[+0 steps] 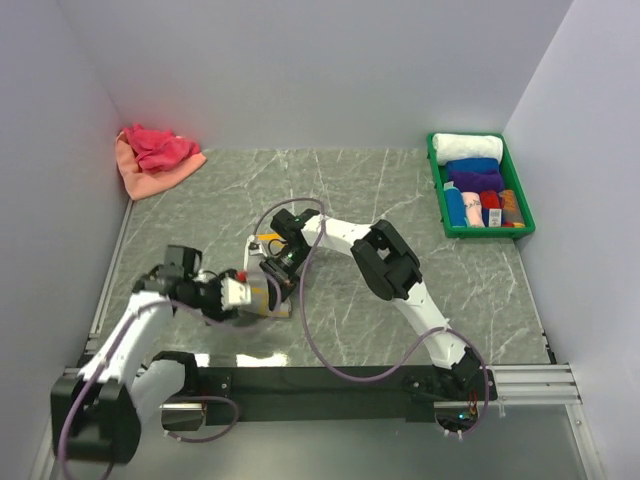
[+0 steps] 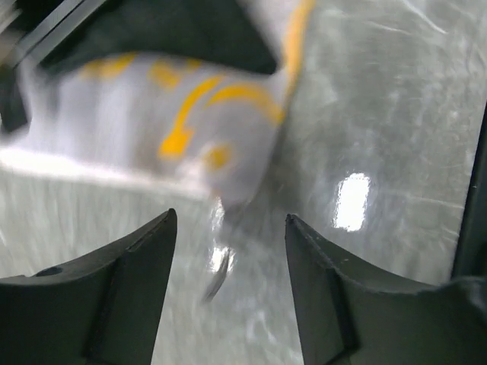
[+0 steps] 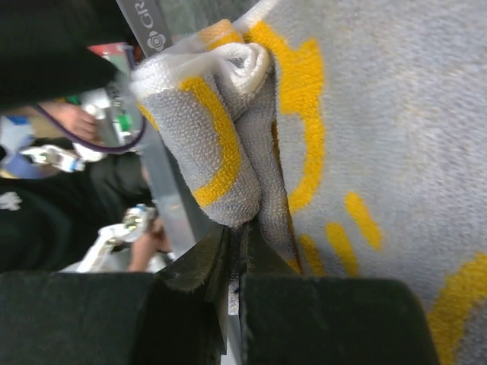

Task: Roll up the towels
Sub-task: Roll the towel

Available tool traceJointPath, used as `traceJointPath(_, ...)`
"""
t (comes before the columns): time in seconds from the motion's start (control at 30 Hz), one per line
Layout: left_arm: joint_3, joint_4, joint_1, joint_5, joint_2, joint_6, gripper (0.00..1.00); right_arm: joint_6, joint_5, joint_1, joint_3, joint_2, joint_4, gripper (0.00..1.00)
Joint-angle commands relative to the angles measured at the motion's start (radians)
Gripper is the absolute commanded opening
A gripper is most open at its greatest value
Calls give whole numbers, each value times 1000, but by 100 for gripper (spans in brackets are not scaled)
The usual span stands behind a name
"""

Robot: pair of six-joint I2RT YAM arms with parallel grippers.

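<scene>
Right hand (image 3: 237, 245), closest in its wrist view, has its 2 black fingers pinched almost together on a grey and yellow towel (image 3: 221, 129), whose end is rolled up just past them. Left hand (image 2: 230, 222) stands open and holds nothing, with the same towel lying just beyond its fingertips on the bench (image 1: 400, 200). Far left, a pink towel (image 1: 158, 148) lies heaped on an orange towel (image 1: 140, 180). Far right, a green tray (image 1: 490, 231) holds rolled towels (image 1: 468, 148).

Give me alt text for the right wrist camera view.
The right gripper is shut on a grey-and-yellow towel, whose end is curled into a small roll just past the jaws. The rest of it spreads flat to the right.
</scene>
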Motion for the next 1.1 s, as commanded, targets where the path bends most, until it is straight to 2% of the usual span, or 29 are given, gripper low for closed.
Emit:
traceJointPath(0.0, -108, 232, -146, -107, -141, -40, 65, -1, 88, -3, -3, 84, -47, 0)
traceJointPath(0.03, -144, 273, -207, -140, -184, -62, 65, -6, 91, -5, 2, 94, -55, 0)
traceJointPath(0.27, -214, 339, -353, -211, -262, -45, 68, -3, 79, -8, 34, 126, -69, 0)
traceJointPath(0.5, -224, 477, -479, -315, -139, -74, 64, 8, 80, -11, 42, 131, -67, 0)
traceJointPath(0.6, -195, 436, -499, -354, -60, -100, 50, 22, 85, -20, 17, 115, -50, 0)
traceJointPath(0.63, -182, 384, -499, -365, -40, -109, 42, 26, 82, -25, -4, 105, -40, 0)
traceJointPath(0.8, -175, 281, -499, -418, 17, -149, 22, 49, 73, -53, -81, 60, -3, 0)
traceJointPath(0.83, -163, 261, -499, -424, 29, -178, 15, 61, 74, -60, -113, 30, 22, 2)
traceJointPath(0.9, -145, 205, -487, -418, 72, -171, 6, 72, 76, -71, -138, -7, 45, 16)
traceJointPath(0.93, -128, 182, -487, -406, 89, -172, 3, 72, 79, -79, -156, -50, 59, 28)
traceJointPath(1.03, -88, 120, -467, -374, 162, -168, 1, 62, 131, -137, -196, -171, 94, 43)
traceJointPath(1.07, -76, 97, -458, -362, 205, -166, 1, 60, 151, -158, -210, -208, 109, 43)
